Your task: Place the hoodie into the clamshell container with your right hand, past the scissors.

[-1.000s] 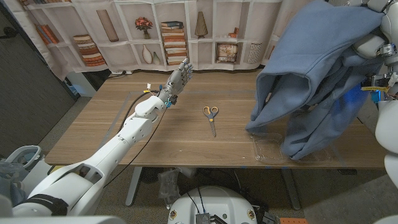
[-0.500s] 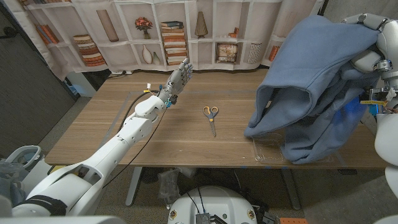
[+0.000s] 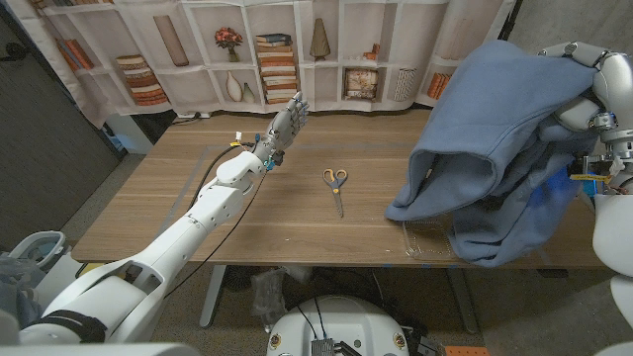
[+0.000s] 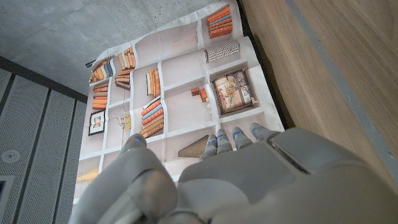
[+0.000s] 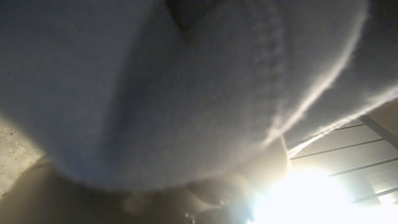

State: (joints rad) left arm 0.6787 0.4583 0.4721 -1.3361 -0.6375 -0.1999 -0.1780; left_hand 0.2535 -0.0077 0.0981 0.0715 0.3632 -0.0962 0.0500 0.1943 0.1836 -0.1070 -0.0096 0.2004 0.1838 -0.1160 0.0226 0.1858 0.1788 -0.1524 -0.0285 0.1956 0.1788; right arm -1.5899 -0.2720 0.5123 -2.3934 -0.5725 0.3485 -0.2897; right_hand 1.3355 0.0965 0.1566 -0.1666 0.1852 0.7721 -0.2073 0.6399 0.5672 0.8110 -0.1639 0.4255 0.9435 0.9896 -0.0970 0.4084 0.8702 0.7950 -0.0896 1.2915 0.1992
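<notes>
A blue hoodie (image 3: 495,148) hangs at the table's right side, held up by my right hand (image 3: 584,74) at its top. Its lower folds drape over the clear clamshell container (image 3: 423,237), of which a corner shows near the front edge. Close up in the right wrist view, hoodie fabric (image 5: 155,87) is blurred against a bright light. Scissors (image 3: 335,185) with yellow and blue handles lie at the table's middle, left of the hoodie. My left hand (image 3: 284,123) is raised over the far left part of the table, fingers apart and holding nothing; its back (image 4: 249,180) shows in the left wrist view.
A printed bookshelf backdrop (image 3: 247,49) runs behind the wooden table (image 3: 178,208). A dark panel (image 3: 40,129) stands at the left. A cable (image 3: 213,168) trails along my left arm.
My right hand has lowered the hoodie and carried it slightly left; its lower folds sag further over the container. The left arm and the scissors have stayed still.
</notes>
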